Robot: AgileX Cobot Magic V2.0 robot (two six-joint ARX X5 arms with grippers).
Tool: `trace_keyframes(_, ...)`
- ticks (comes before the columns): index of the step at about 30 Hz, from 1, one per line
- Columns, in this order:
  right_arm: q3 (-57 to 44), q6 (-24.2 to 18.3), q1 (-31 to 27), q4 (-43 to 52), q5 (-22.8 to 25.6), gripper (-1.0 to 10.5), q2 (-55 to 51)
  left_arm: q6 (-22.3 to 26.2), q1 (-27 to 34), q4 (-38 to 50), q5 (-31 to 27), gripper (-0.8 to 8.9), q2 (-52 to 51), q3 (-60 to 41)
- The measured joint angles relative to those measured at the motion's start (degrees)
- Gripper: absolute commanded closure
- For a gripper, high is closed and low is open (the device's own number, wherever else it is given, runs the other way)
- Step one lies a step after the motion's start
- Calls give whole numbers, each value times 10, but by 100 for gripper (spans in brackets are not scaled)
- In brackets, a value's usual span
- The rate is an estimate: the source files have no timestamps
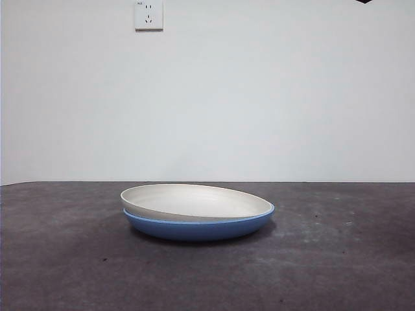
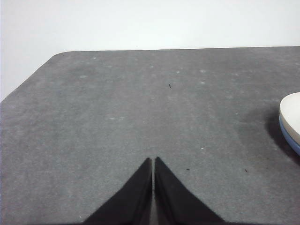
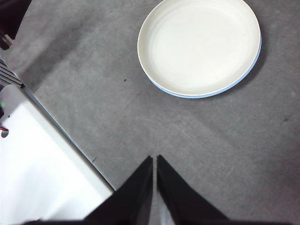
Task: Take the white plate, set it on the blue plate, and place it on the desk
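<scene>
On the bare bench [image 1: 65, 259], the white plate [image 1: 194, 201] sits slightly askew on the blue plate [image 1: 194, 228] mid-bench, stacking apparently done, while left gripper [image 2: 153, 161] and right gripper [image 3: 154, 159] hang closed, empty, well clear.

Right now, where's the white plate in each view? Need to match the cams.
Front view: white plate at centre, sitting slightly tilted in the blue plate on the desk.
Left wrist view: only its rim at the picture's right edge.
Right wrist view: most of the plate, seen from above.
Shared landmark: the blue plate's rim showing under the white one.
</scene>
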Motion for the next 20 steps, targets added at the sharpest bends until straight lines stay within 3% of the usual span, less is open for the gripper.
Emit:
trace_keyframes(12,0,-17,-12,5,12,939,-4,0,0,0,0,805,0,0)
trace_keyframes(20,-46,-35,-131,153,33,939,-97,0,0,0,0,805,0,0)
